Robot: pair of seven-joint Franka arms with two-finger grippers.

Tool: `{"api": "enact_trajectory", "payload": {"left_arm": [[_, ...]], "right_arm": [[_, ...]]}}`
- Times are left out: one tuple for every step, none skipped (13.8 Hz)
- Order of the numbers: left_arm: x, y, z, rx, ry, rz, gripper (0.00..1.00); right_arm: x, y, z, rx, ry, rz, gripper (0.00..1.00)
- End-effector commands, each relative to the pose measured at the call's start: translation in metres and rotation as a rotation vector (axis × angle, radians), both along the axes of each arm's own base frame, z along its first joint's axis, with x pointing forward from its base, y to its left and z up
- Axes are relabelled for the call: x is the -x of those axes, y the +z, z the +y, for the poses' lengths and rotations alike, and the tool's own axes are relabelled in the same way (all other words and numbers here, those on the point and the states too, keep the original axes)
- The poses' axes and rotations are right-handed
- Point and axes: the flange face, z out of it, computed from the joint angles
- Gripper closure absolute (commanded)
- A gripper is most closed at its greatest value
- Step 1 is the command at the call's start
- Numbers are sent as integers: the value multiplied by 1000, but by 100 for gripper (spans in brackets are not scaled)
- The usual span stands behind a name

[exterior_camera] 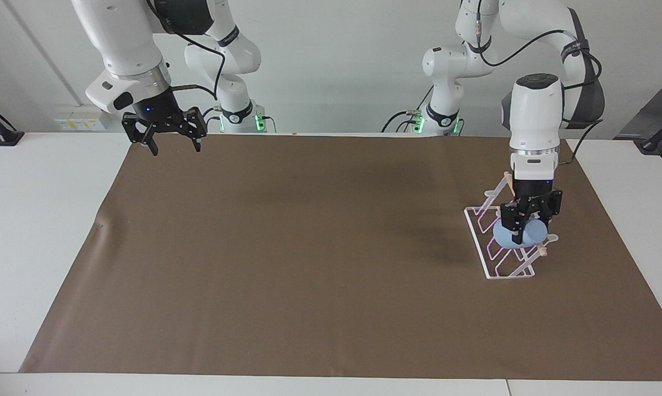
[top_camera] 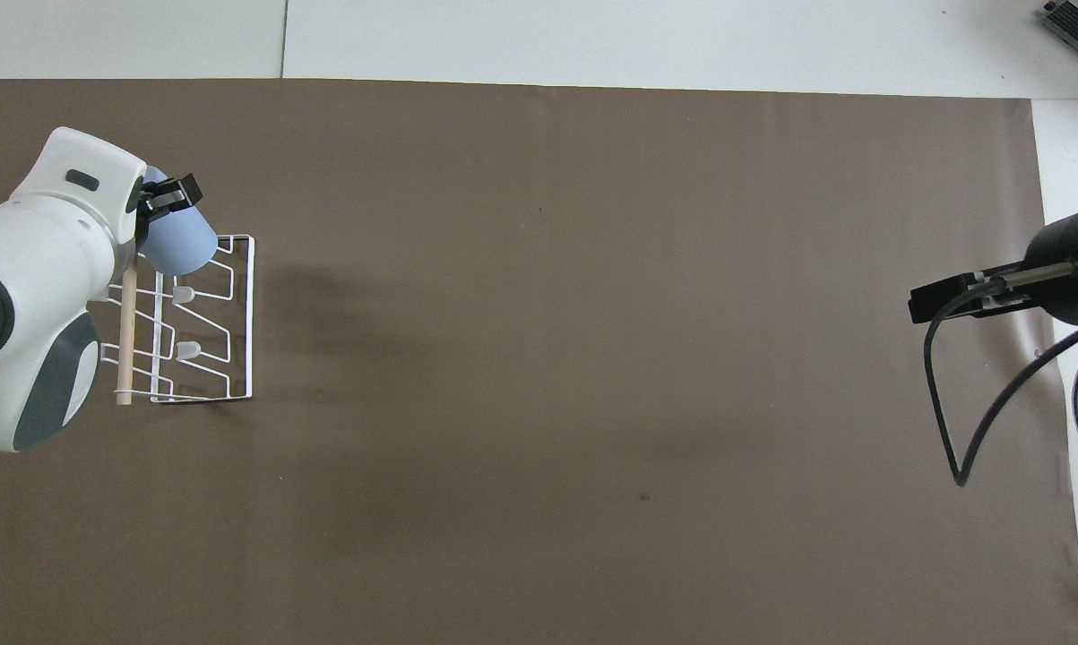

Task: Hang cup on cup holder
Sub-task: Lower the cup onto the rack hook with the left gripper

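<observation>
The light-blue cup point(exterior_camera: 508, 237) lies tilted on the end of the white wire cup holder point(exterior_camera: 500, 270) that is farther from the robots, at the left arm's end of the table. My left gripper point(exterior_camera: 530, 226) comes down from above and is shut on the cup. In the overhead view the cup point(top_camera: 180, 248) sits over a corner of the cup holder point(top_camera: 250, 322), beside the wooden dowel point(top_camera: 127, 331), with my left gripper point(top_camera: 159, 208) partly hidden under its wrist. My right gripper point(exterior_camera: 175, 148) is open and empty, raised over the mat's edge at the right arm's end; it also shows in the overhead view point(top_camera: 942, 300).
A brown mat point(exterior_camera: 308, 247) covers most of the white table point(exterior_camera: 39, 220). A loose black cable point(top_camera: 942, 421) hangs from the right arm's wrist.
</observation>
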Motion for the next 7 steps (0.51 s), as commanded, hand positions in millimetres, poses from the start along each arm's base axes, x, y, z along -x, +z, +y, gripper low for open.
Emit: {"api": "enact_trajectory", "payload": {"left_arm": [[6,-4,4,-22,-13,-9,100],[8,-7,4,-24,-15,-3,99],[9,-9,4,-24,-16,2,63],[12,-12,4,-24,-13,8,16],[12,-12,2,-23,-14,9,0],[11,-10,2,-12,0,2,0],[8,-7,1,-5,9,-7,0]], "right_arm": [[-5,2,-9,3,1,19,4],[-4,4,-13,-1,-8,10,0],[-3,5,-16,-1,-12,-2,0],[-2,0,-24,-2,-24,6,0],[-1,-4,-27,-1,-29,13,0],[-1,-4,-27,-1,-31,13,0],[-1,-3,-27,-2,-32,10,0]]}}
